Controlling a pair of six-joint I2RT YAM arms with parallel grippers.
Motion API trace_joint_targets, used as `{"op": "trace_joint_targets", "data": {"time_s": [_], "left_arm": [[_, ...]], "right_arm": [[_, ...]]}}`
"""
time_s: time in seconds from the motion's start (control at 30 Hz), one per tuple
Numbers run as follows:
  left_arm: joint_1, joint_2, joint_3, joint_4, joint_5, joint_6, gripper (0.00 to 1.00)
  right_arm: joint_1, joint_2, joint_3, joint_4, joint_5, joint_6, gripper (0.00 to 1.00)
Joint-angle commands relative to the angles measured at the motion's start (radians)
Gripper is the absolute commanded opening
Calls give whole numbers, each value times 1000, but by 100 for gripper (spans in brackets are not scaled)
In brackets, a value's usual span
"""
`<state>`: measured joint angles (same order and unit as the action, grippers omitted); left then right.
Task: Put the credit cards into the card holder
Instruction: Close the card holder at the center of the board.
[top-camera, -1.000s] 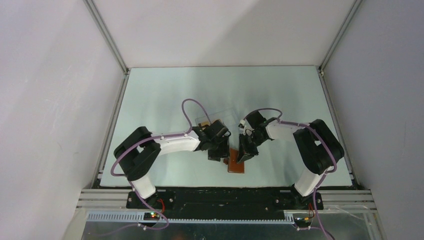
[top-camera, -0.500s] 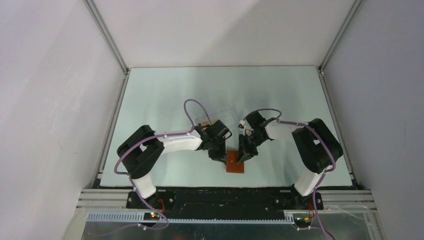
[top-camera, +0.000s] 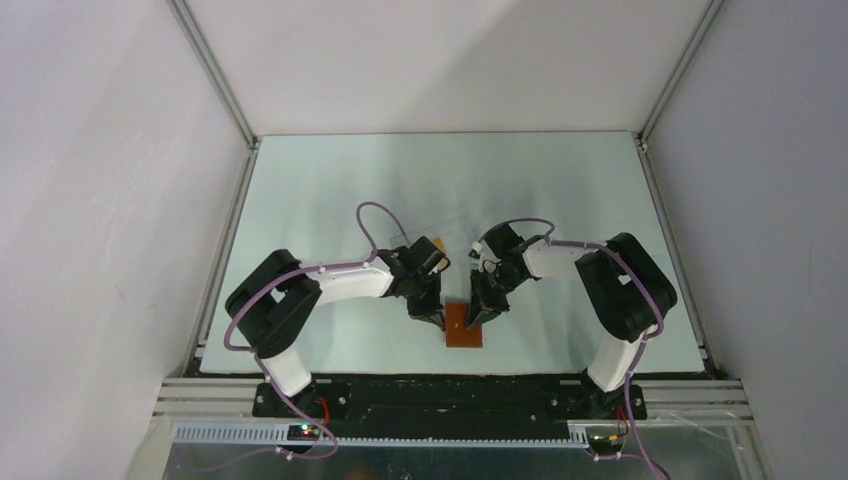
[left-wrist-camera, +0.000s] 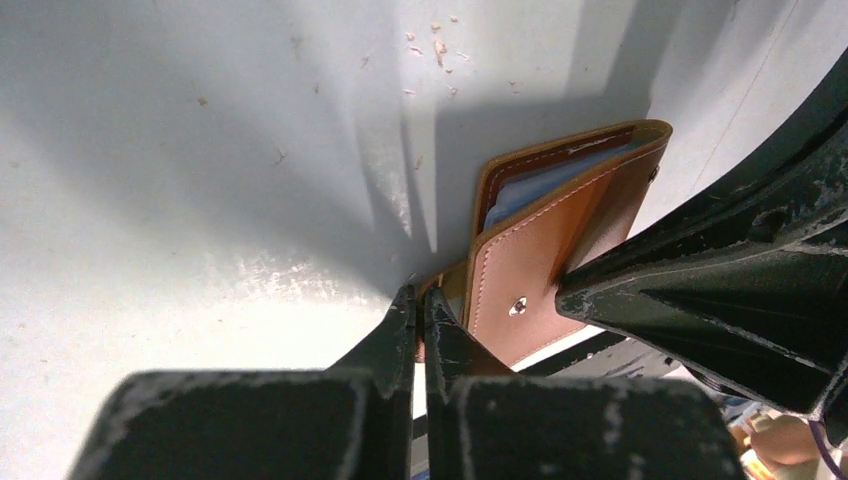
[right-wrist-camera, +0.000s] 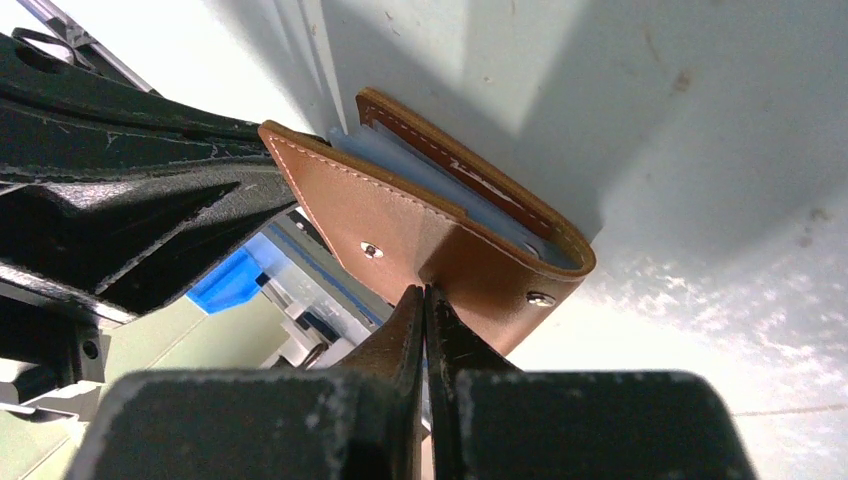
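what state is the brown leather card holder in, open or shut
Partly open: the brown leather card holder gapes in a wedge, grey-blue inner pockets showing between its flaps.

No text, label, brand, number or sign can be read in any of the views. The brown leather of the card holder (right-wrist-camera: 430, 240) carries only plain stitching and bare metal snap studs, with no legible stamp or logo.
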<state>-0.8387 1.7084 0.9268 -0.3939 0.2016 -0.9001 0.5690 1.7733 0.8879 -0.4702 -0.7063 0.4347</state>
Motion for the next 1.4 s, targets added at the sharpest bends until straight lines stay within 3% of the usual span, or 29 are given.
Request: {"op": "trace_joint_targets", "data": {"time_s": [0.0,0.43,1.03,1.2,1.37], "left_arm": [[50,-36,-27,-36,35,97,0],[132,-195,-84,56,290,202,0],[135,-175,-85,169,647,270,0],[150,-167,-91,180,651,271,0],[178,-189,-105,221,588,168,1]], "right_arm": [[23,80,-22,-17,160,-29,2],[29,92,-22,-19,166,-39,2],[31,124,-23,26,108,-30,1],[31,131,-24,33,97,-30,1],[34,117,-21,37,107,-11,1]]}}
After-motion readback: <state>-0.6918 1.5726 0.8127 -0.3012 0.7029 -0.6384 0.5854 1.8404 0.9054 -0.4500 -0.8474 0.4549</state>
